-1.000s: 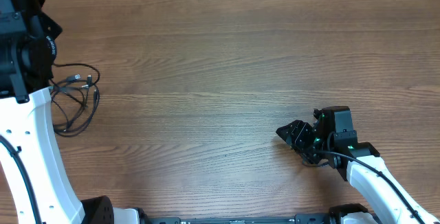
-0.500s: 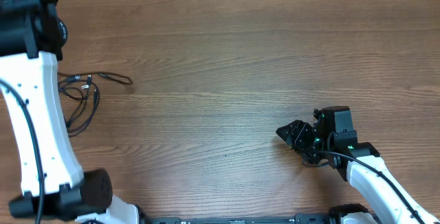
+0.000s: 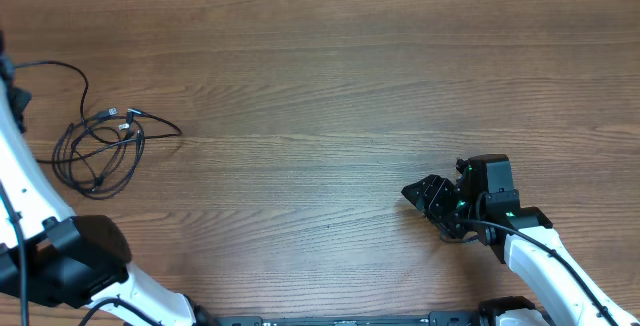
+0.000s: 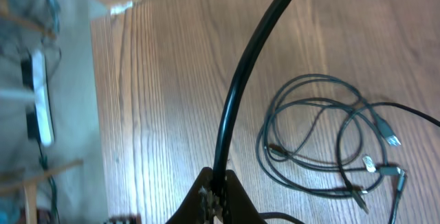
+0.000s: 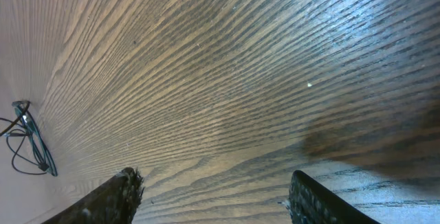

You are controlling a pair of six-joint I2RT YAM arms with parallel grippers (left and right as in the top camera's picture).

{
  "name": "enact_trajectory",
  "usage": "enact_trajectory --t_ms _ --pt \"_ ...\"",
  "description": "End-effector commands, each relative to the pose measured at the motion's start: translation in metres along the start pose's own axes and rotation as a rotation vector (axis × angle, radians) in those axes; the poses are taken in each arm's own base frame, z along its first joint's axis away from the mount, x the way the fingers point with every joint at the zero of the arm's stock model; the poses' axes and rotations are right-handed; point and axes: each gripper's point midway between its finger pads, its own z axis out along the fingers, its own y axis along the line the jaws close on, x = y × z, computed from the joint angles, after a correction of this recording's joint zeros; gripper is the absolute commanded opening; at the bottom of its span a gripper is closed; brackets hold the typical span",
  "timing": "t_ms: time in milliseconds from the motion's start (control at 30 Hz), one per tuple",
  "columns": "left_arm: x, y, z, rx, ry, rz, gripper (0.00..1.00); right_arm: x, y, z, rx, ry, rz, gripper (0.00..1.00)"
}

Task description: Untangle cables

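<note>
A bundle of thin dark cables [image 3: 100, 151] lies in loops at the table's left, with small plugs at its top right; it also shows in the left wrist view [image 4: 330, 141] and far off in the right wrist view [image 5: 27, 145]. My left gripper [image 4: 218, 189] is shut on a thick black cable [image 4: 240, 80] that rises away from the jaws. In the overhead view one cable [image 3: 60, 71] runs from the bundle up to the left edge, where the left gripper is out of frame. My right gripper [image 3: 425, 196] is open and empty, low over the table at the right, far from the cables.
The table's left edge [image 4: 96, 80] shows in the left wrist view, with grey floor and clutter beyond it. The left arm's white link and black joint [image 3: 60, 266] fill the lower left corner of the overhead view.
My left arm has swung out past the left edge, lowering one cable and carrying it left. The bundle has shifted and spread, with a strand now trailing right. The right arm has not moved.
</note>
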Motion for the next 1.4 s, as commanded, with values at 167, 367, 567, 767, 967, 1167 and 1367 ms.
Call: enact_trajectory --t_ms 167,367,567,767,967,1167,1367 --pt "0.016 -0.011 0.042 0.039 0.217 -0.03 1.0 -0.001 0.001 -0.001 -0.005 -0.003 -0.005 0.67" --pt "0.034 -0.036 0.034 0.184 0.317 0.048 1.0 -0.001 0.001 -0.001 -0.007 -0.004 -0.004 0.67" --pt "0.056 -0.088 0.008 0.476 0.366 0.298 1.0 -0.001 0.001 -0.001 -0.007 -0.004 -0.004 0.67" --pt "0.1 -0.137 -0.034 0.674 0.333 0.608 1.0 -0.001 0.001 -0.001 -0.007 -0.004 -0.004 0.67" --pt "0.151 -0.162 -0.069 0.73 0.301 0.835 1.0 -0.001 0.001 -0.001 -0.006 -0.004 -0.004 0.67" --pt "0.175 -0.145 -0.071 0.457 0.185 0.907 1.0 -0.001 0.0 -0.001 -0.004 -0.001 -0.003 0.67" --pt "0.186 -0.123 -0.072 0.389 0.236 0.919 0.97 -0.001 0.0 -0.001 -0.004 -0.002 -0.003 0.67"
